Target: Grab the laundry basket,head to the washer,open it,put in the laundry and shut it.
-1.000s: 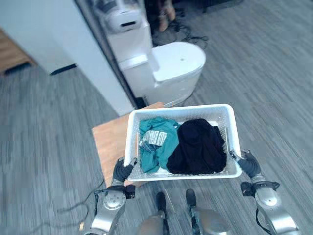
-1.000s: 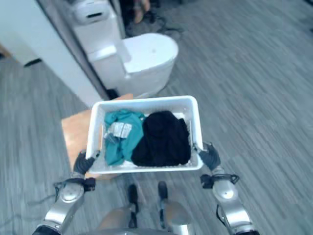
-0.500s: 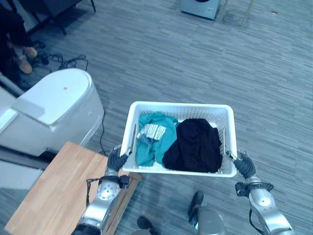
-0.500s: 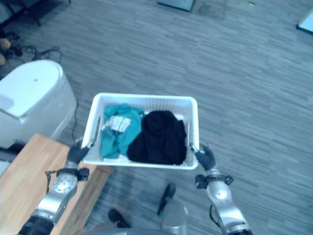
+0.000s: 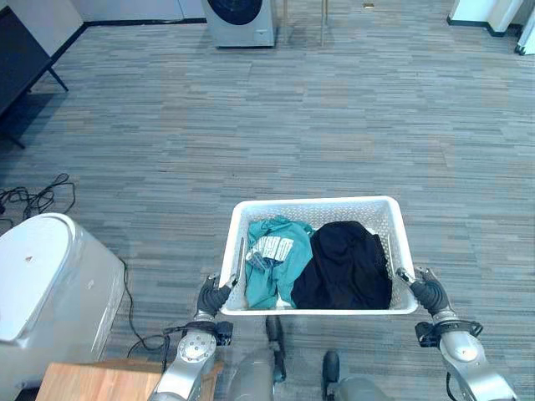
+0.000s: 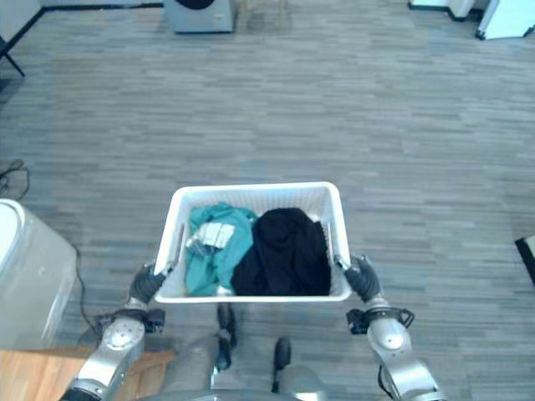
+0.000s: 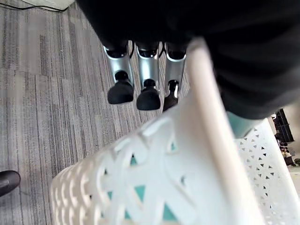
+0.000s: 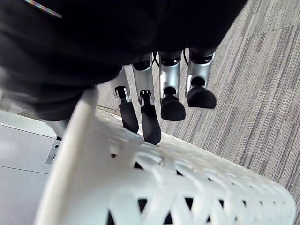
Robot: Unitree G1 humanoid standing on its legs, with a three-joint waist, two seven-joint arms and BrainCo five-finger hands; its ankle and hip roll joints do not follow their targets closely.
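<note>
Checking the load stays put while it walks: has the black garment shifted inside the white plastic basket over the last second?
No. The black garment lies on the robot's right side of the white plastic basket, beside the teal garment, as before.

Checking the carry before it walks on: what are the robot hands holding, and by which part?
Both hold the white laundry basket: left robot hand at its left side rim, right robot hand at its right side rim.

A white lattice-walled laundry basket (image 5: 399, 242) holds a teal garment (image 5: 280, 259) and a black garment (image 5: 347, 263) above grey striped plank floor (image 5: 251, 125), far from a white-grey washer (image 5: 241, 18).
</note>
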